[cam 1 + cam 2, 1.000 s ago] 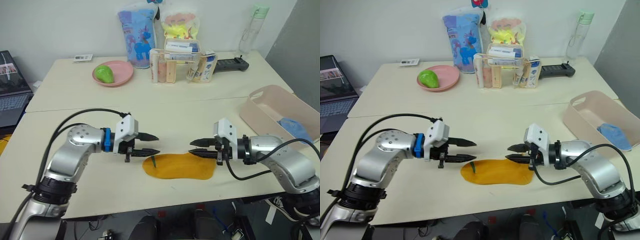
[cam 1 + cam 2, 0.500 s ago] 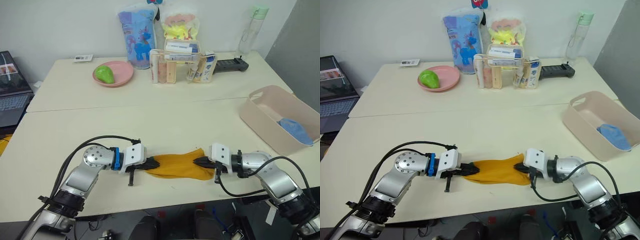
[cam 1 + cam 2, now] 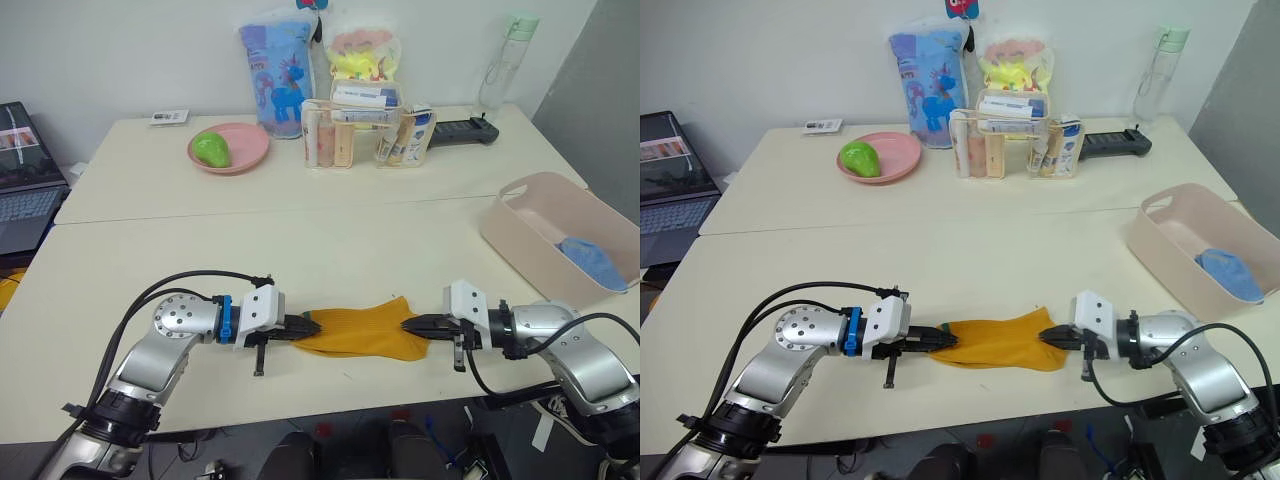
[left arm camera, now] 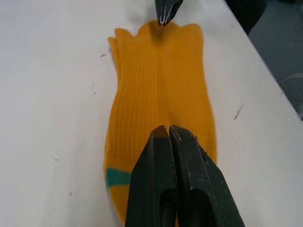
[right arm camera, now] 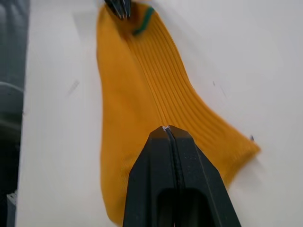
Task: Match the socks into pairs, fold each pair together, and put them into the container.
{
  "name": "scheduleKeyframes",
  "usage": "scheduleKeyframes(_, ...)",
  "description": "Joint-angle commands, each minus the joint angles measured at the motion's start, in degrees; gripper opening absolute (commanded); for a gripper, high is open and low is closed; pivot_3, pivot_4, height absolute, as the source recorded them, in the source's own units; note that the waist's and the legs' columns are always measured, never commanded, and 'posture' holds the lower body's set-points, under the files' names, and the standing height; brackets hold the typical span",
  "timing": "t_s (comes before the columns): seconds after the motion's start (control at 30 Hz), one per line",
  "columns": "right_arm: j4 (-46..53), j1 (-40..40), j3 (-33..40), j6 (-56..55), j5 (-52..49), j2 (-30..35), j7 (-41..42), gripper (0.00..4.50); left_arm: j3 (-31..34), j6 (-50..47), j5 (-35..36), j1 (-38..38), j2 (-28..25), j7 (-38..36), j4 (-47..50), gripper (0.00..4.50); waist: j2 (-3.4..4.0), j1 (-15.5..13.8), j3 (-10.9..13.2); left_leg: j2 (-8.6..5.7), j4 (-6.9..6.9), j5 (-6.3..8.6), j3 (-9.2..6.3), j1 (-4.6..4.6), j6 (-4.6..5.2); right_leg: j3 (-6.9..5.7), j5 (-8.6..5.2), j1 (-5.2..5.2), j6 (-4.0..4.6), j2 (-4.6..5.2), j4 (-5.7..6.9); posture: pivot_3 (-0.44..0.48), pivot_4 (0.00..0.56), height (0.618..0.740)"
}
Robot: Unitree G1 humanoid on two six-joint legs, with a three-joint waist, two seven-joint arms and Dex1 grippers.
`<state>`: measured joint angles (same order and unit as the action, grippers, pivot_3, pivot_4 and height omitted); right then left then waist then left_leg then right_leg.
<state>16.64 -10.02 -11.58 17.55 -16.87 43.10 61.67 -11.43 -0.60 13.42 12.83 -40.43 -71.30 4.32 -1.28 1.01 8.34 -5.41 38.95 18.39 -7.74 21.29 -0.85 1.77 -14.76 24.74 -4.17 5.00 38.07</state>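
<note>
Left gripper (image 3: 312, 325) pinching yellow sock (image 3: 360, 329) end | right gripper (image 3: 409, 324) pinching other end | flat on table (image 3: 300, 250)

Bright even light, soft shadows, sharp

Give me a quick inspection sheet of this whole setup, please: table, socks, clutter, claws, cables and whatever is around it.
Surface: pale table, lightly scuffed.
Job's things: mustard yellow socks lying flat near the front edge; light blue sock inside the pink-beige bin at the right.
Clutter: pink plate with a green fruit, clear organizer with bottles, two printed bags, water bottle, black device, small white card, all at the back.
Claws: left claw shut on one end of the yellow socks, right claw shut on the other.
Cables: black cables looping along both arms.
Surroundings: laptop at the left, white wall behind.
</note>
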Motion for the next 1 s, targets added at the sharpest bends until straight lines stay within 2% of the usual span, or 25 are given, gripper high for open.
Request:
scheduleKeyframes(0.03, 0.85, -0.02, -4.68, -1.47, 5.12, 0.33, 0.05, 0.0, -2.24, 2.23, -5.68, -1.04, -1.0, 2.02, 0.37, 0.05, 0.0, -0.06, 0.0, 0.0, -0.02, 0.0, 0.0, -0.04, 0.0, -0.01, 0.0, -0.04, 0.0, 0.0, -0.02, 0.0, 0.15, 0.74)
scheduleKeyframes(0.13, -1.98, -0.24, -6.42, -4.76, 9.65, 1.95, 0.32, 0.0, -3.25, 3.21, -8.27, -1.83, -1.3, 3.06, -0.45, 0.05, 0.02, -0.59, 0.02, -0.03, -0.04, 0.03, 0.01, -0.24, 0.05, -0.03, -0.01, -0.31, -0.01, -0.02, -0.11, 0.0, 0.15, 0.74)
scheduleKeyframes(0.3, -2.05, 0.99, -3.16, -6.22, 8.14, 4.12, 1.58, 0.0, -2.51, 2.62, -6.59, -3.19, -1.19, 3.21, 0.69, 0.05, 0.02, -1.07, 0.02, -0.02, -0.05, 0.06, -0.03, -0.48, 0.08, -0.08, -0.01, -0.59, -0.01, -0.02, -0.18, 0.0, 0.15, 0.74)
scheduleKeyframes(0.5, 7.15, 3.5, 7.72, 8.33, -5.38, 3.38, -1.82, 0.0, 2.23, -5.87, 3.85, -4.09, -0.22, 3.62, 9.16, 0.05, 0.02, -1.02, 0.05, 0.01, -0.04, 0.09, -0.04, -0.45, 0.13, 0.01, -0.01, -0.55, -0.01, -0.01, -0.17, 0.0, 0.15, 0.74)
scheduleKeyframes(0.53, 8.41, 4.26, 9.43, 10.62, -6.81, 3.15, -3.21, 0.39, 2.86, -6.3, 5.17, -4.75, -0.46, 3.36, 10.76, 0.0, 0.02, -1.02, 0.05, 0.01, -0.04, 0.09, -0.04, -0.46, 0.13, 0.06, -0.01, -0.56, -0.01, -0.01, -0.17, 0.0, 0.15, 0.74)
scheduleKeyframes(0.63, 10.86, 7.16, 12.82, 14.85, -8.15, 2.41, -7.53, 1.3, 4.63, -8.8, 7.9, -6.02, -0.93, 3.78, 13.9, 0.6, 0.02, -1.08, 0.05, 0.02, -0.05, 0.1, -0.06, -0.46, 0.13, 0.15, -0.01, -0.58, -0.02, 0.0, -0.21, 0.0, 0.15, 0.74)
scheduleKeyframes(0.77, 11.72, 11.49, 14.65, 18.15, -7.71, 1.35, -12.45, 2.74, 6.39, -10.51, 9.52, -6.57, -0.51, 5.45, 16.06, 1.91, 0.02, -1.23, 0.05, 0.0, -0.06, 0.13, -0.06, -0.46, 0.16, 0.15, -0.01, -0.59, -0.02, 0.0, -0.2, 0.0, 0.15, 0.74)
scheduleKeyframes(0.9, 10.84, 10.37, 13.09, 22.31, -7.71, -1.39, -16.91, 4.15, 5.86, -8.83, 8.17, -6.5, -0.37, 5.81, 15.82, 3.17, 0.03, -1.12, 0.05, 0.01, -0.06, 0.13, -0.01, -0.48, 0.17, 0.2, -0.01, -0.58, -0.02, -0.01, -0.2, 0.0, 0.15, 0.74)
scheduleKeyframes(1.0, 9.2, 9.08, 11.24, 24.97, -6.88, -2.89, -19.14, 4.16, 5.15, -7.96, 7.29, -5.34, -0.21, 5.8, 15.02, 4.11, 0.03, -1.05, 0.05, 0.02, -0.08, 0.13, -0.02, -0.48, 0.16, 0.19, -0.01, -0.57, -0.01, -0.02, -0.2, 0.0, 0.15, 0.74)
